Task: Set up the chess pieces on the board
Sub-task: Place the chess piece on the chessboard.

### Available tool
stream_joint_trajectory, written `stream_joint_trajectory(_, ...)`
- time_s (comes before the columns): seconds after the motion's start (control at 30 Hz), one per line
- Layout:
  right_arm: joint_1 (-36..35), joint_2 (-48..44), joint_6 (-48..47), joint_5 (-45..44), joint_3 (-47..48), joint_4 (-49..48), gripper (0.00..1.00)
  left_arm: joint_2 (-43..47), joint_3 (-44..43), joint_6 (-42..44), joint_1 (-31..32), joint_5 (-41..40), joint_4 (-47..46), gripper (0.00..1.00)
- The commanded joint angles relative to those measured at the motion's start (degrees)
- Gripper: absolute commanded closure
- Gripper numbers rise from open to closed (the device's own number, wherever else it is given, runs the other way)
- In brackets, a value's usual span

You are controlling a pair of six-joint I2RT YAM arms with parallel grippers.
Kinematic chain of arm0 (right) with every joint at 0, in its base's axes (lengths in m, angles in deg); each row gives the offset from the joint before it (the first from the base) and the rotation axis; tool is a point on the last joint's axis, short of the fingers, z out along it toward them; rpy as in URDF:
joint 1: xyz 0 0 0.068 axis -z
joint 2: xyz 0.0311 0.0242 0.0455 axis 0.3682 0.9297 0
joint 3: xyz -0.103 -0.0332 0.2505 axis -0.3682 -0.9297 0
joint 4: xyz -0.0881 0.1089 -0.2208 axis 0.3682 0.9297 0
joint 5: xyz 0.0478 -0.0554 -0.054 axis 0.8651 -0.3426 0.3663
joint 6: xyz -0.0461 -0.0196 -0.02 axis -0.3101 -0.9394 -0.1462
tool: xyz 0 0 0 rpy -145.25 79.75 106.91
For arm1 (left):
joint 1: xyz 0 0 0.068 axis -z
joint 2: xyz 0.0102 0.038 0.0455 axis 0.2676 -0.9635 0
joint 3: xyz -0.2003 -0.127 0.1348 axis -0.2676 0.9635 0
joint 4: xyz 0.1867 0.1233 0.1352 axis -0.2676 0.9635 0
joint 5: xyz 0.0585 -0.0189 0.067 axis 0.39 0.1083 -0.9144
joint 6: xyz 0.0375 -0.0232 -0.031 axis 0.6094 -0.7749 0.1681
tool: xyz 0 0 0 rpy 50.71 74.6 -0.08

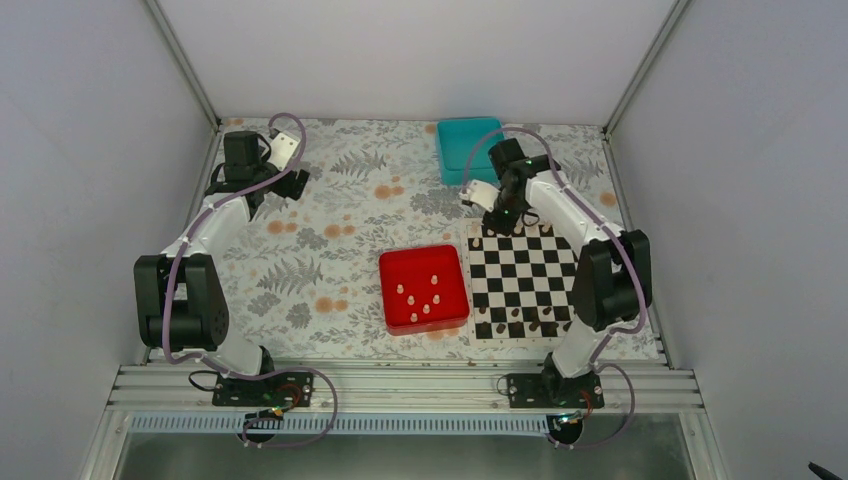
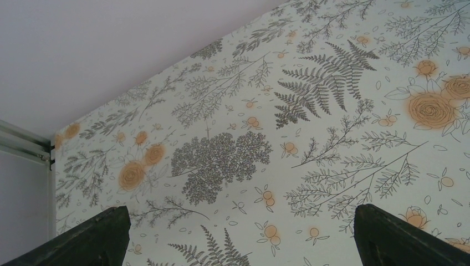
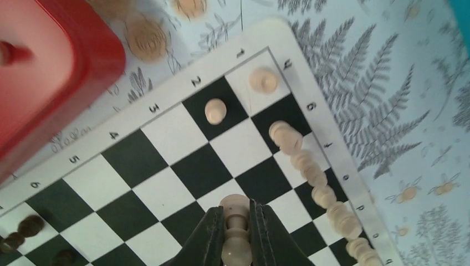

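Pinching a turned pale wooden chess piece (image 3: 235,204), right gripper (image 3: 237,220) over flat checkered board (image 3: 166,185), left gripper (image 2: 239,215) wide

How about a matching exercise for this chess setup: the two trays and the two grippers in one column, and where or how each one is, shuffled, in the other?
Column one
1. red tray
2. teal tray
3. left gripper
4. right gripper

Column two
A. shut on a pale chess piece above the board
B. open over the bare flowered tablecloth
C. beside the board, with several pale pieces in it
D. at the far edge of the table

Pairs: 1-C, 2-D, 3-B, 4-A
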Motion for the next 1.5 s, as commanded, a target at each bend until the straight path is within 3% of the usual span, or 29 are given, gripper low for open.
stream_joint_trajectory(0.0, 2.2, 1.8, -2.1, 1.8, -2.9, -1.8, 0.92, 0.1, -0.6, -0.1, -0.3, 1.5, 0.3, 0.00)
stream_joint_trajectory(0.43, 5.3, 10.0, -3.6, 3.7, -4.7, -6.2, 0.92, 0.3, -0.5, -0.1, -0.3, 1.1, 0.3, 0.00)
stream_joint_trajectory(1.47, 6.6, 14.3, -4.2, 5.5, -3.1, -8.5, 0.91, -0.2, -0.6, 0.0, -0.3, 1.1, 0.1, 0.00)
